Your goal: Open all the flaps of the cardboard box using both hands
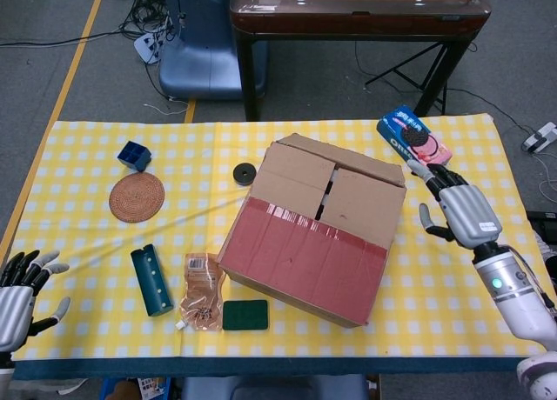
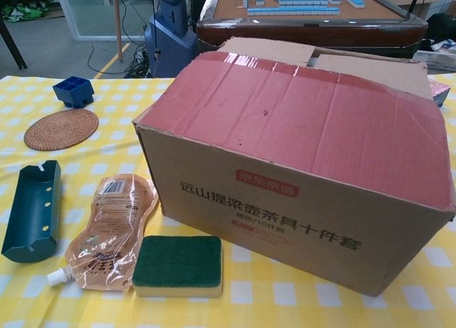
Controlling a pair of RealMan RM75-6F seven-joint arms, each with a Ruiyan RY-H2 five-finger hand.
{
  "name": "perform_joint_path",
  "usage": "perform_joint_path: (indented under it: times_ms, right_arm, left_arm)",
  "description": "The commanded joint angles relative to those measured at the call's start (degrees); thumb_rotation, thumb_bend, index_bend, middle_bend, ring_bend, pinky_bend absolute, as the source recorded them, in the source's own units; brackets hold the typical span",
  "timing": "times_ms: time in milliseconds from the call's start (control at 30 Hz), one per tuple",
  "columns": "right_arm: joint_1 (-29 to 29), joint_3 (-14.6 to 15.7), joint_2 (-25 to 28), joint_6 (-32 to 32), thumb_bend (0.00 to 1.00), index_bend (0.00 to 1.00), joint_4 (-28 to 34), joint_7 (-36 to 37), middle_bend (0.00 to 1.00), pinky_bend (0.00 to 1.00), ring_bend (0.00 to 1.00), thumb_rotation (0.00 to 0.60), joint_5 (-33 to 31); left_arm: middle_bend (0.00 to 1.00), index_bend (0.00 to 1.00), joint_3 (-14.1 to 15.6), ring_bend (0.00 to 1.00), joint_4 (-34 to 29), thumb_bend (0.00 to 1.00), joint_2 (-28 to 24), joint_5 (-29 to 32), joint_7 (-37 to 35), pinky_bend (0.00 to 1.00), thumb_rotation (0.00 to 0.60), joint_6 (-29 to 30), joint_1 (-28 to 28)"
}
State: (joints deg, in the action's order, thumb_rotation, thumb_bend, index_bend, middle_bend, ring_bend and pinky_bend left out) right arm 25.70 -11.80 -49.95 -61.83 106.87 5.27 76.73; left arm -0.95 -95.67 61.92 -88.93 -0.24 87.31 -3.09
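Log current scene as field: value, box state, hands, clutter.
box: cardboard box, red flap still flat on top, inner flaps closed, far flap folded back behind it
left hand: left hand open, off the table's near left corner
right hand: right hand open, right of box, apart from it
clutter: green sponge, pouch, woven coaster, cookie pack

Right hand (image 1: 461,210): grey metallic palm housing, black segmented fingers with pale grey tips. Below it, a black collar joins a glossy white cylindrical forearm (image 1: 522,300) bearing a small lit green indicator, with a rounded white joint at the frame edge. Left hand (image 1: 19,289): same build — grey body, black fingers, light grey tips — only partly in frame, its arm cut off. Neither hand appears in the chest view. No screws or lettering legible.
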Motion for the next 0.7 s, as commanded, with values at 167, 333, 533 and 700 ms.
perform_joint_path:
  times_ms: [167, 333, 533, 700]
  right_arm:
    - [-0.52, 3.78, 1.43, 3.10, 0.91, 0.18, 3.20, 0.51, 0.23, 0.16, 0.11, 0.600, 4.62]
    - [1.58, 3.81, -0.94, 5.31, 1.00, 0.25, 2.58, -2.68, 0.23, 0.16, 0.11, 0.600, 4.13]
    - [3.95, 4.07, -3.37, 7.96, 1.00, 0.28, 2.70, -5.29, 0.23, 0.16, 0.11, 0.600, 3.82]
    - [4.99, 4.46, -4.85, 8.99, 1.00, 0.28, 2.38, -7.20, 0.23, 0.16, 0.11, 0.600, 3.08]
  left_arm:
    - [0.19, 0.37, 0.32, 0.09, -0.64, 0.35, -0.25, -0.50, 0.22, 0.00, 0.600, 0.31, 0.18]
    - [0.19, 0.37, 0.66, 0.09, -0.79, 0.35, -0.44, -0.55, 0.13, 0.00, 0.600, 0.39, 0.46]
    - [0.19, 0.37, 0.76, 0.09, -0.47, 0.35, -0.57, -0.34, -0.46, 0.00, 0.600, 0.75, 0.86]
    - [0.19, 0.37, 0.89, 0.09, 0.28, 0.35, -0.50, -0.23, -1.30, 0.00, 0.600, 0.79, 1.07]
